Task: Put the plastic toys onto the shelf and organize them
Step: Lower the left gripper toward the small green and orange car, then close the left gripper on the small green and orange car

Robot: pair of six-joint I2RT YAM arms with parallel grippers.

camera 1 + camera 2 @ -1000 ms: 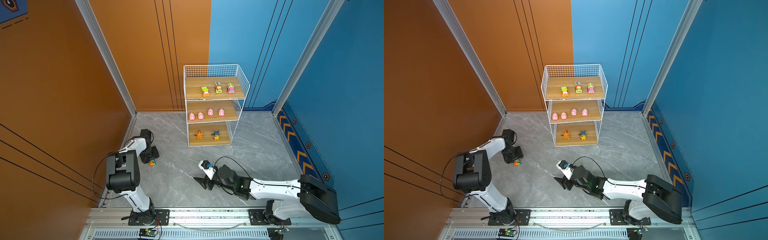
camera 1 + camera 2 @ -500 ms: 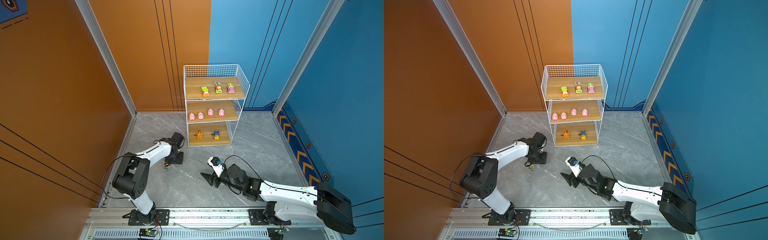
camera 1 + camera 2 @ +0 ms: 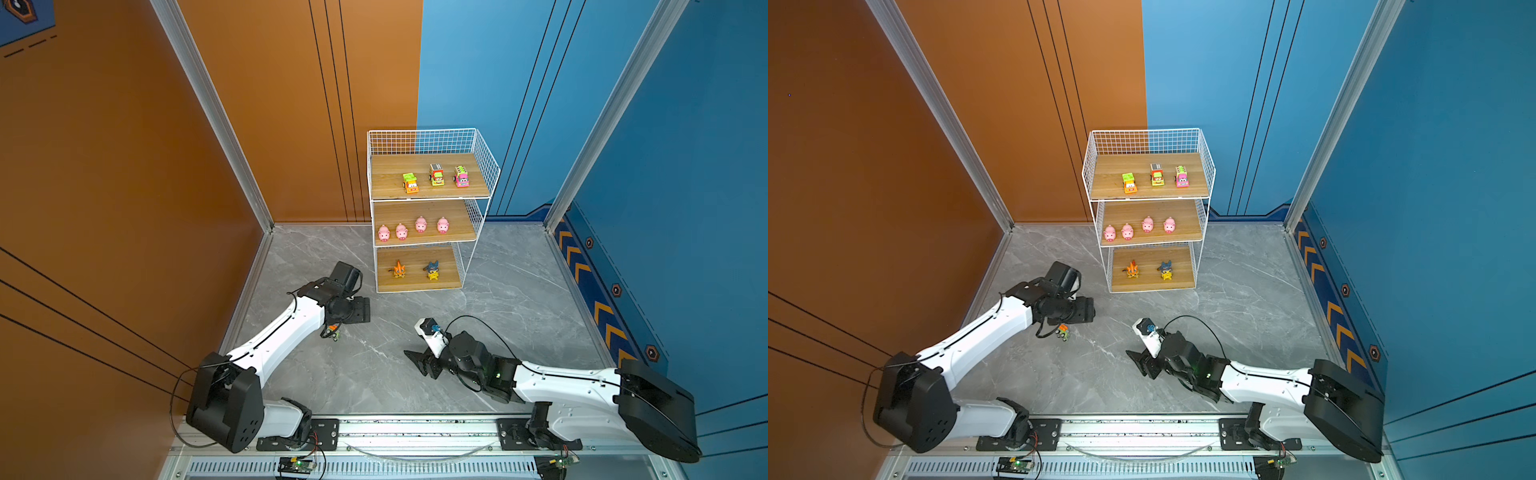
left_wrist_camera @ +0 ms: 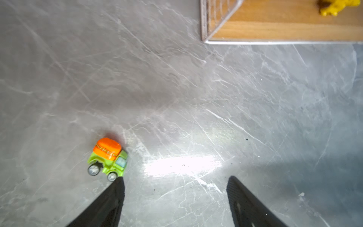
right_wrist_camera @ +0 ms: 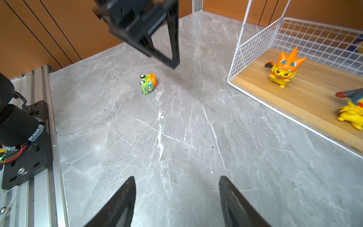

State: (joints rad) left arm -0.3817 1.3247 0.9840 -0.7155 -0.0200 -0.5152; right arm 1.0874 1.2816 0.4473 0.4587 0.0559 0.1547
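A green car with an orange top lies on its side on the grey floor, seen in both top views and in the right wrist view. My left gripper hangs open well above the floor; the car lies outside the jaws, clear of both fingertips. My right gripper is open and empty, low over the floor. The shelf holds three cars on its top tier and several pink pigs on the middle one.
The shelf's bottom tier holds an orange flame-topped figure and a blue-and-yellow figure. Orange and blue walls close in the floor. A metal rail with both arm bases runs along the front.
My left arm swung from the left wall toward the shelf with the green car, then its jaws opened and the car came to rest on the floor. The right arm drew back slightly to the right.
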